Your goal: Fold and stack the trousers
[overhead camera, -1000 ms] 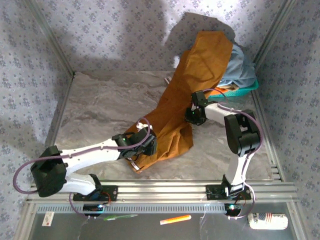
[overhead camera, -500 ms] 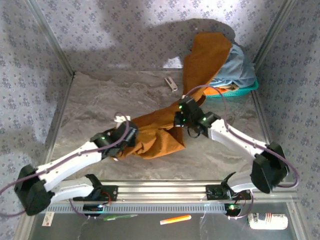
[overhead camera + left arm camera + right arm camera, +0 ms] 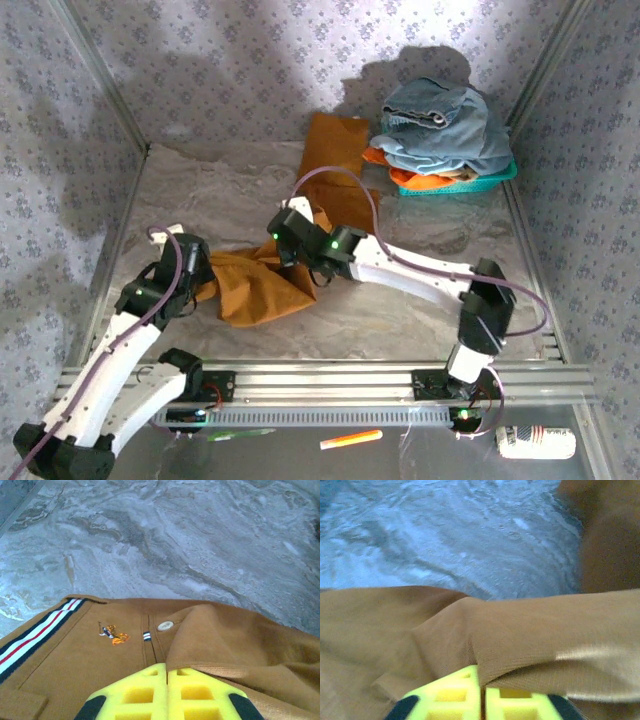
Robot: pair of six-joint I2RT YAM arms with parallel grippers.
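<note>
The trousers [image 3: 262, 288] hang bunched over the desk [image 3: 200, 190], well to the near left of the basket [image 3: 480, 183] — one leg trails back toward it. The left hand [image 3: 166, 672] pinches the waistband, farthest from the basket; the right hand [image 3: 481, 680] is opening on a fold nearer it.

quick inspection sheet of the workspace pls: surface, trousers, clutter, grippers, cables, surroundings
surface: grey marbled table, bare at the left rear
job's things: trousers bunched left of centre, unfolded, one leg trailing toward the back wall
clutter: teal basket at the back right, holding a blue denim garment and an orange cloth
grippers: left gripper shut on the waistband area; right gripper opening on a cloth fold
cables: purple cable loops above the right arm, over the trouser leg
surroundings: patterned walls; orange pen in front of the rail
</note>
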